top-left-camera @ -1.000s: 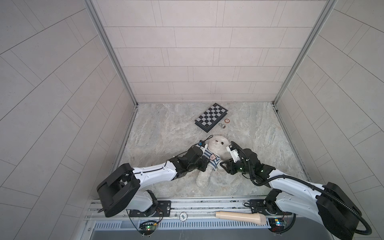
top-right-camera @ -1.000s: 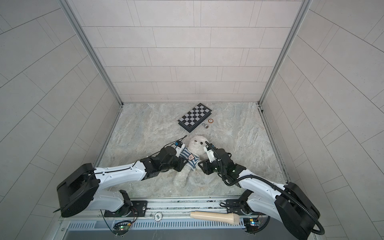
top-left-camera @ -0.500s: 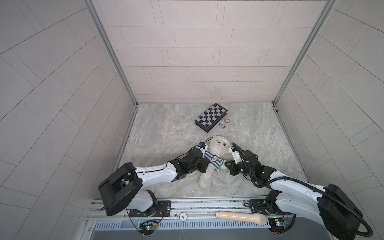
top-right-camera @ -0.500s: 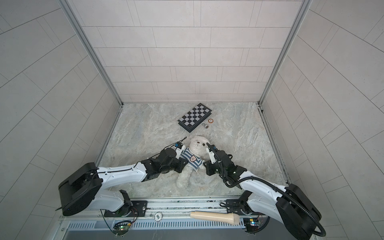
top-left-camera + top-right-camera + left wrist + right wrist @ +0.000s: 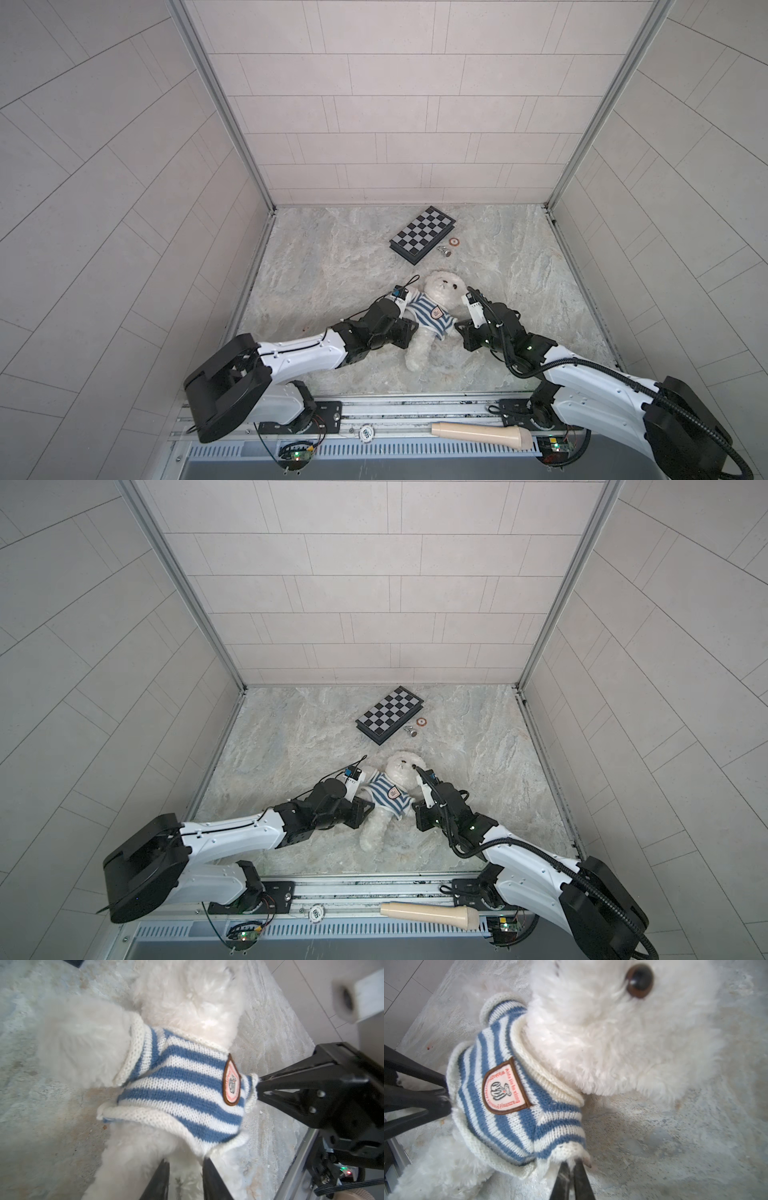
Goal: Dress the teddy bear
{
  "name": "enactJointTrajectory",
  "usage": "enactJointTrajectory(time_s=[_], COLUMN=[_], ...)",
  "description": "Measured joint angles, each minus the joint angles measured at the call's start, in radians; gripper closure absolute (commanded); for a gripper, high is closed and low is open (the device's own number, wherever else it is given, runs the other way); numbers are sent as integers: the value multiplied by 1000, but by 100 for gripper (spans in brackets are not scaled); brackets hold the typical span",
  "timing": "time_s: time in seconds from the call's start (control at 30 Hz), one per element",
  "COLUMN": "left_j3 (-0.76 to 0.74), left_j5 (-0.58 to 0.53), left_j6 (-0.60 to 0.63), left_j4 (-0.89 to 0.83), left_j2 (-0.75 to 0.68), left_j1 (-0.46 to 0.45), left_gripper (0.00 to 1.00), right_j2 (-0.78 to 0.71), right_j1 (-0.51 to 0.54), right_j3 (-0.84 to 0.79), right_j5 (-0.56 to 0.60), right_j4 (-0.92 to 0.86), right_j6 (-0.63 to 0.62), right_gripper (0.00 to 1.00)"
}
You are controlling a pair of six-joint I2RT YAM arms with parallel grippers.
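Beige handle (image 5: pixel 482 434): lies on the front rail (image 5: pixel 415 409), nearest of all and apart from the work.
Left gripper (image 5: pixel 186 1165): jaws partly spread, with white fur between them just below the shirt hem; I cannot tell whether they bite.
Right gripper (image 5: pixel 571 1164): pressed together, pinching the cream sleeve cuff of the striped shirt (image 5: pixel 428 318).
Teddy bear (image 5: pixel 441 289): on its back on the marble table (image 5: pixel 332 257), between both grippers, head toward the back wall, shirt over its chest.
Handling: probably light, soft and squashy. It would drag if tugged, so pin a leg and pull the stretchy knit by its ribbed edges.
Chessboard (image 5: pixel 422 232): well beyond the head, small oddments beside it.
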Motion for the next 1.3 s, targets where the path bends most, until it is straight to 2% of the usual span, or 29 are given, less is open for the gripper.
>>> enactJointTrajectory(time_s=[0.27, 0.6, 0.87, 1.3], left_j3=[112, 326, 332, 250], left_j5=[29, 73, 74, 75], left_j6=[29, 53, 59, 68], left_j4=[-93, -111, -127, -3], left_j2=[-43, 156, 274, 316], left_j1=[0, 3, 8, 67], left_gripper=[69, 71, 73, 75], right_j2=[-2, 1, 1, -46], right_j1=[6, 6, 6, 5], right_j3=[6, 11, 12, 13], right_j5=[-11, -13, -29, -34], right_j4=[36, 50, 60, 52], right_j6=[-57, -80, -92, -110], right_gripper=[100, 100, 100, 100])
